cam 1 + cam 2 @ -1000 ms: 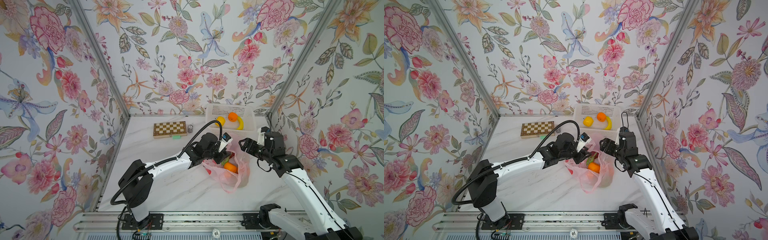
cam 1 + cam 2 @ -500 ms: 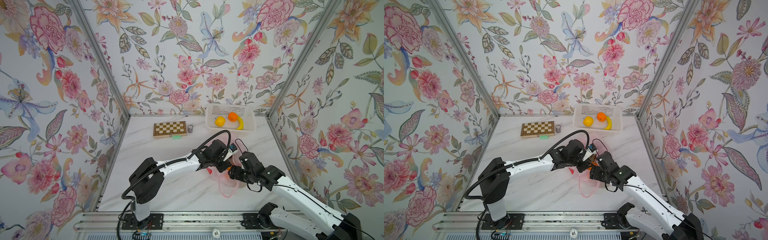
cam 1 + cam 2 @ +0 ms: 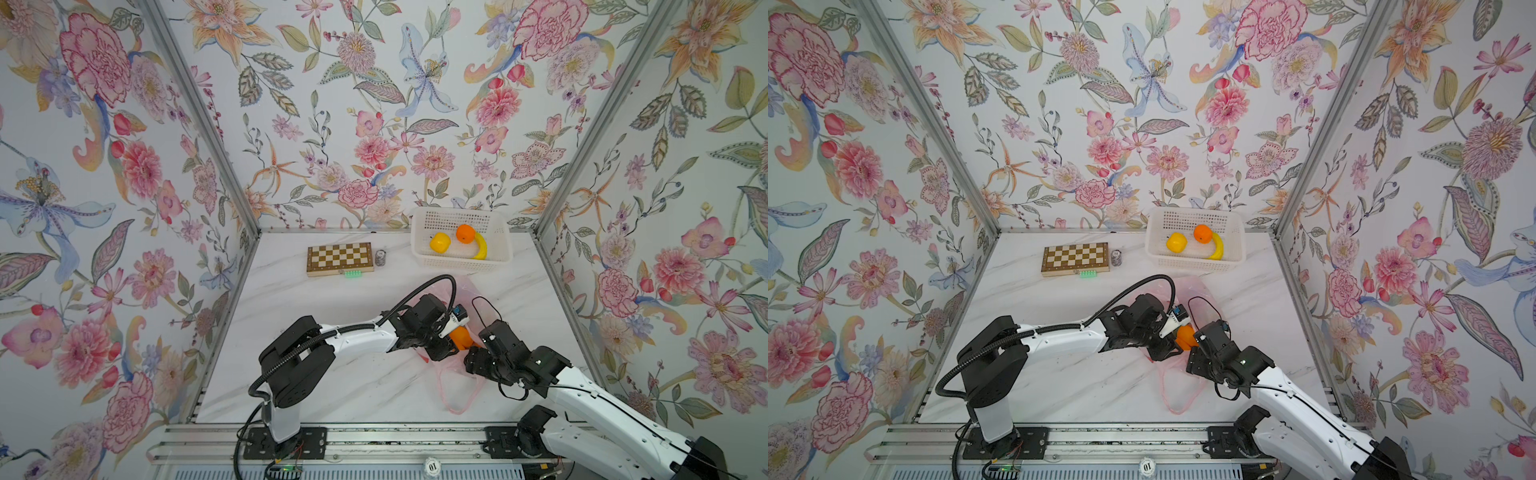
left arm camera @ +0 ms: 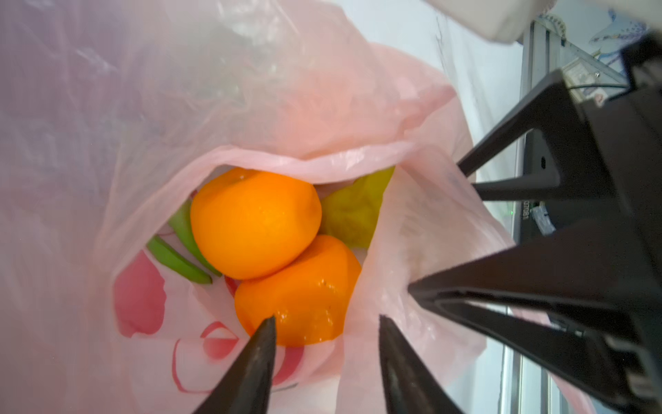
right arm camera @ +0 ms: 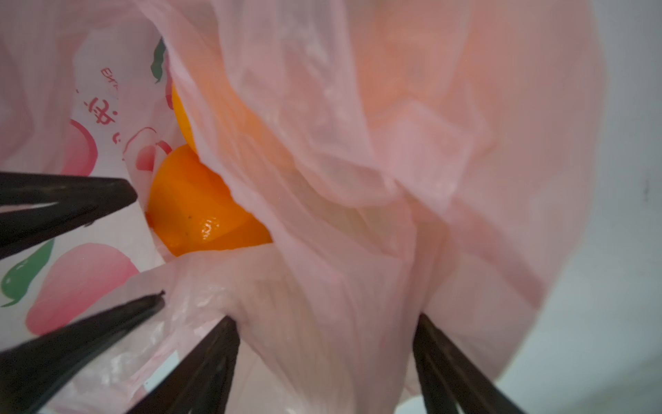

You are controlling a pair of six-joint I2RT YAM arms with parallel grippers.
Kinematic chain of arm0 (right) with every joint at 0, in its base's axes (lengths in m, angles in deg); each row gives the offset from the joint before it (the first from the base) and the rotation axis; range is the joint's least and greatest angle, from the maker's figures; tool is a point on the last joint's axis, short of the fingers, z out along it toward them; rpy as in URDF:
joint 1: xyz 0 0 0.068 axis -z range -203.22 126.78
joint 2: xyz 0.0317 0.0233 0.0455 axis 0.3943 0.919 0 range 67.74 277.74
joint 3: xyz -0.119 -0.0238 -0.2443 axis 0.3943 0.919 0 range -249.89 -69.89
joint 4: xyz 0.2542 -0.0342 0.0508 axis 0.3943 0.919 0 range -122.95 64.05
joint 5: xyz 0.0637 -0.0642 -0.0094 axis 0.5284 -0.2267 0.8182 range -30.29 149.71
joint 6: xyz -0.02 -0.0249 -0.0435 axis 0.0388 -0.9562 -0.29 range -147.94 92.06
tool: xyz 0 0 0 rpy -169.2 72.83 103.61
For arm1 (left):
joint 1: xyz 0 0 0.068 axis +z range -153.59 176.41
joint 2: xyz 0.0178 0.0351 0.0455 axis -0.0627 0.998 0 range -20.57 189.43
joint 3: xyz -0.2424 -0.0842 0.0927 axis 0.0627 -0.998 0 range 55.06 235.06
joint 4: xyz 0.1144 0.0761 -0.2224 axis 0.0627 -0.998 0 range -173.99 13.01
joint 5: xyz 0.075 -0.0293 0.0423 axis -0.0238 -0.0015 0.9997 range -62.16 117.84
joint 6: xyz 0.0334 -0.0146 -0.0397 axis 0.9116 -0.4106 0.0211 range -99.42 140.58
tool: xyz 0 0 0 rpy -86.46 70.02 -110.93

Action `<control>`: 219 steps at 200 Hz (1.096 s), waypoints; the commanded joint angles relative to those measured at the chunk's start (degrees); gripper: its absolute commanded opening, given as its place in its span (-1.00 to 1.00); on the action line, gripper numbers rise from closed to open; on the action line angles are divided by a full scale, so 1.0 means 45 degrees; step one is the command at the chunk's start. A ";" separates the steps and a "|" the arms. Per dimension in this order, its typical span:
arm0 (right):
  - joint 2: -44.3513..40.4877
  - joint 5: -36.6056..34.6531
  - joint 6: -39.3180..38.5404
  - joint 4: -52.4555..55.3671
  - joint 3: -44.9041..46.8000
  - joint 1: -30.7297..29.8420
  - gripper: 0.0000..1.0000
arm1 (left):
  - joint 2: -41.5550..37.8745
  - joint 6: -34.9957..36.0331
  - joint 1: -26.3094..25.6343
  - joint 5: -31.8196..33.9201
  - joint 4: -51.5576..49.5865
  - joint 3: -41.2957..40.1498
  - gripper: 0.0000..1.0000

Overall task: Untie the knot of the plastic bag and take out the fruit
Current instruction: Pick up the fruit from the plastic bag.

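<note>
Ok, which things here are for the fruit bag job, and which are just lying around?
For the job: pink plastic bag, orange, second orange, yellow-green fruit, left hand, right hand.

Lying about: chessboard, small can, green block, banana in the white basket.

Both arms rise from bases at the near edge and meet low, right of centre. The left arm (image 3: 357, 336) stretches out to the right, its wrist tipped down and the left gripper (image 4: 326, 320) holding its fingers parted. The right arm (image 3: 582, 390) leans in to the left, with the right gripper (image 5: 326, 319) just beside the other and its fingers spread wide.
</note>
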 commanded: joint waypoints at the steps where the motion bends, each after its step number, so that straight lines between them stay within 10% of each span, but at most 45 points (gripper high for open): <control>1: -0.0479 -0.0597 0.0848 0.0354 -0.0069 -0.0007 0.61 | 0.0250 -0.0910 -0.0039 0.0608 0.1112 0.0493 0.21; 115: -0.2824 -0.1657 0.2003 0.1000 -0.0159 0.1015 0.66 | 0.2369 -0.1909 0.0348 0.1334 0.0292 0.2703 0.70; 219: -0.3476 -0.1634 0.2166 0.0779 -0.0124 0.1368 0.68 | 0.4028 -0.1621 0.0463 0.1511 -0.0943 0.3837 0.53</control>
